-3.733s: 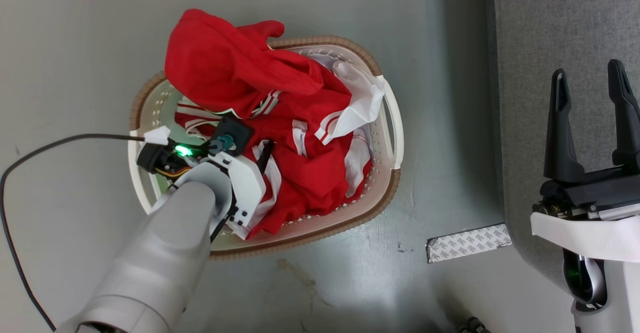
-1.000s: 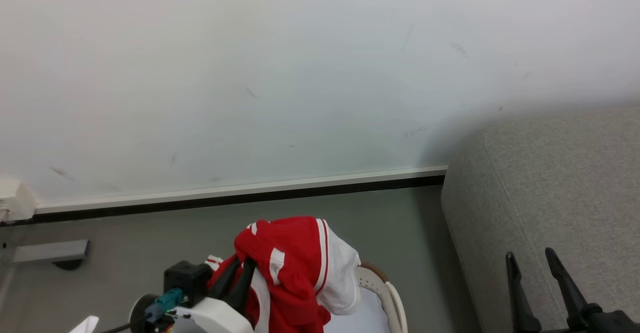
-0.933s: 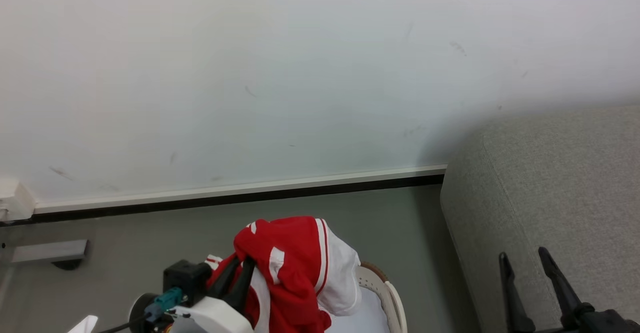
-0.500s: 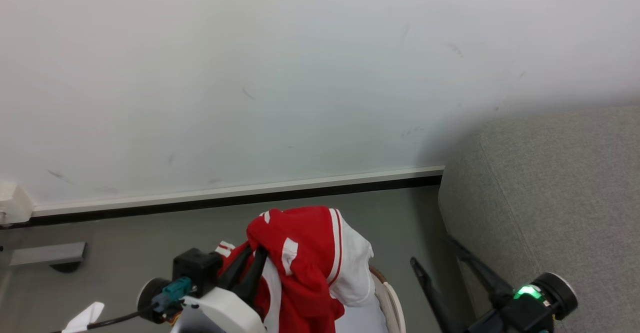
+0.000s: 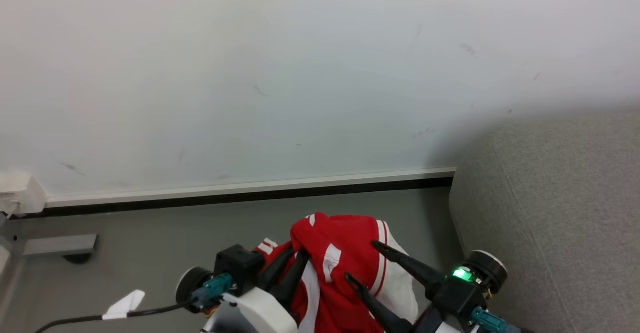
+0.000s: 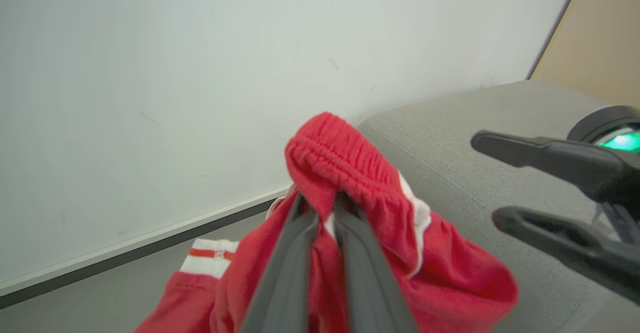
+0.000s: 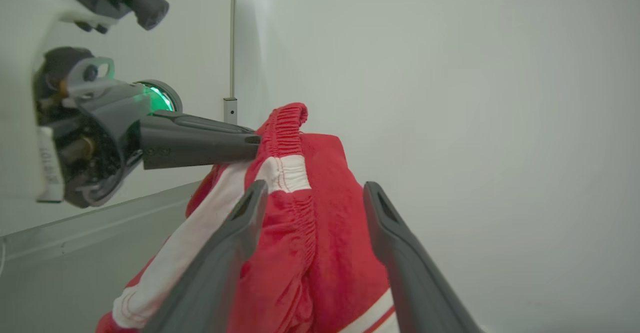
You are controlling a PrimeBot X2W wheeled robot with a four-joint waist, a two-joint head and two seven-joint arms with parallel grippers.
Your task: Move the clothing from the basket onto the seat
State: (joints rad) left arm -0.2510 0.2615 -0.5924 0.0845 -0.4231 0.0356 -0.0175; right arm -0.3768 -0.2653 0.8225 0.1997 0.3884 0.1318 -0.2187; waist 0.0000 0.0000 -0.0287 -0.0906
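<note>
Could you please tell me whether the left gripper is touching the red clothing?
Touching. The left wrist view shows the left gripper shut on the clothing, its fingers pinching the red elastic waistband between them.

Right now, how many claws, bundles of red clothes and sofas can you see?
Grippers: 2, left gripper and right gripper
Red clothing bundle: 1
Grey sofa: 1
Total: 4
</note>
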